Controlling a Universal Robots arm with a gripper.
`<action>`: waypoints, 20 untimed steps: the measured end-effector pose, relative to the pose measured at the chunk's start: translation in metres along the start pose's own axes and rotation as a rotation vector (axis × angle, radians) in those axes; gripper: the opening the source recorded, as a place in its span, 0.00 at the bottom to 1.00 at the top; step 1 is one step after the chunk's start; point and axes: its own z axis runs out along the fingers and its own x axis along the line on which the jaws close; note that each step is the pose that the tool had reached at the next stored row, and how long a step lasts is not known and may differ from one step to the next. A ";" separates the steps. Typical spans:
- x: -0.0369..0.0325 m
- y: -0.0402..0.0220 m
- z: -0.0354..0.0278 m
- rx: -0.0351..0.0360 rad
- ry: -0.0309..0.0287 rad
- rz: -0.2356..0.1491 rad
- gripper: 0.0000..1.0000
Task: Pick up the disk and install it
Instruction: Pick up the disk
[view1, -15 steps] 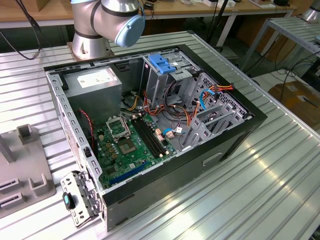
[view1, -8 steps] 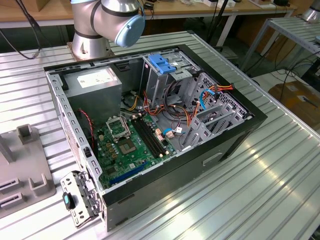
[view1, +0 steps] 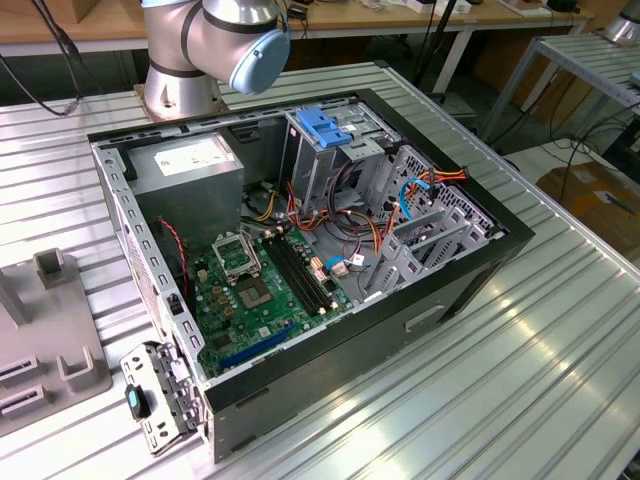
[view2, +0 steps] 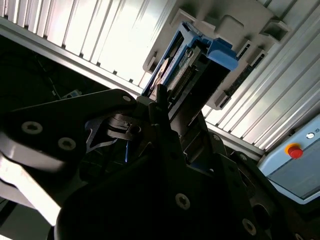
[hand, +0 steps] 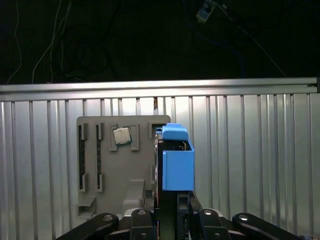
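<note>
We see the gripper (hand: 172, 212) closed narrow on the disk (hand: 178, 162), which is edge-on over the grey holder (hand: 107, 175) in the first wrist view. The open case (view1: 430, 310) sits mid-frame in the exterior view, with the arm (view1: 215, 45) at its upper left.

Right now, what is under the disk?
The disk hangs in the gripper, above the right edge of a grey slotted holder lying on the ribbed metal table; a small chip sits in the holder. The disk is held up clear of the holder.
</note>
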 end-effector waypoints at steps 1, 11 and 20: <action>0.0000 0.0000 -0.0005 0.0000 0.0000 0.000 0.35; 0.0000 0.0000 -0.0013 -0.0001 0.0000 0.000 0.35; -0.0002 0.0001 -0.0105 -0.0001 -0.0001 0.000 0.35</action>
